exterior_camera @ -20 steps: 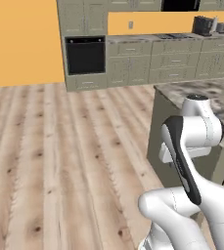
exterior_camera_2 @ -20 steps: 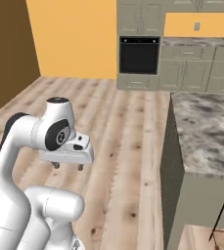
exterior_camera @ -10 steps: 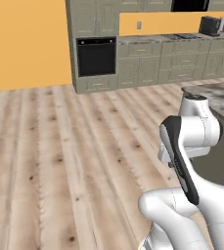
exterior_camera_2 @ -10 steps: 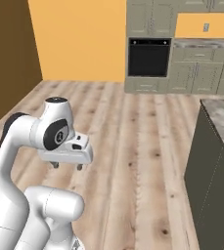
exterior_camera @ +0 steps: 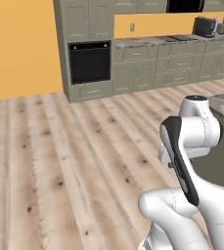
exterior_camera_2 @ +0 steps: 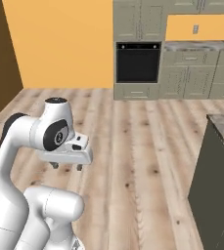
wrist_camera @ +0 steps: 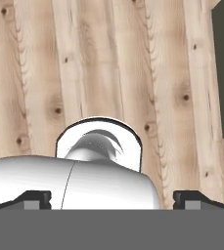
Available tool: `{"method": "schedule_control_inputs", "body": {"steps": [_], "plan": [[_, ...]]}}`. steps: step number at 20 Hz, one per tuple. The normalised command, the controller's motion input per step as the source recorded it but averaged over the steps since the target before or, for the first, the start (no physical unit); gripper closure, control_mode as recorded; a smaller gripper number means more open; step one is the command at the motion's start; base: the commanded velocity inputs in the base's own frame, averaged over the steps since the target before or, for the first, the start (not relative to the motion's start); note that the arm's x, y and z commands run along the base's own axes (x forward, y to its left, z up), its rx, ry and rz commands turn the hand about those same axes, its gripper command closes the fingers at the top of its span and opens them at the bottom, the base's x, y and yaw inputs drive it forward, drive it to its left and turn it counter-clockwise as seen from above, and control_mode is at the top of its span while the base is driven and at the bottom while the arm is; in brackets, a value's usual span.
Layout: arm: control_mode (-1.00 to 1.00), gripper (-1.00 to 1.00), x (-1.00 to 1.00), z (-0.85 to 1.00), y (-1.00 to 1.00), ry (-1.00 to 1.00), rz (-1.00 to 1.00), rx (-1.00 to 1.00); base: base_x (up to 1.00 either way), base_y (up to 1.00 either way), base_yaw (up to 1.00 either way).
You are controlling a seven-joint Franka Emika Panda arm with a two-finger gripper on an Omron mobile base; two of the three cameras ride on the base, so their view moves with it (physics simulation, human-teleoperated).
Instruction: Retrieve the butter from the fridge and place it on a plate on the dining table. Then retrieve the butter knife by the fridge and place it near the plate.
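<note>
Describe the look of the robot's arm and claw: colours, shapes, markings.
The arm is glossy white, built of rounded tubular links with dark grey joint bands and a round dark cap at one joint. The claw has a flat white block body with two short dark fingertips beneath. No cables show, but the round dark cap has a small white marking.

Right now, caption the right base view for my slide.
Robot arm with open, empty gripper above wood floor, built-in oven ahead.
</note>
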Motion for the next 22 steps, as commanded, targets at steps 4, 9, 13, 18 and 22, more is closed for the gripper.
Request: {"method": "schedule_control_inputs", "body": {"steps": [4, 9, 13, 18, 22], "plan": [[1.00, -1.00, 0.00, 0.00, 0.00, 0.00, 0.00, 0.00, 1.00, 0.46, -0.22], [1.00, -1.00, 0.00, 0.00, 0.00, 0.00, 0.00, 0.00, 1.00, 0.54, -0.23], [1.00, -1.00, 0.00, 0.00, 0.00, 0.00, 0.00, 0.00, 1.00, 0.62, -0.25], [1.00, -1.00, 0.00, 0.00, 0.00, 0.00, 0.00, 0.00, 1.00, 0.62, -0.27], [1.00, -1.00, 0.00, 0.00, 0.00, 0.00, 0.00, 0.00, 1.00, 0.58, -0.26]]}}
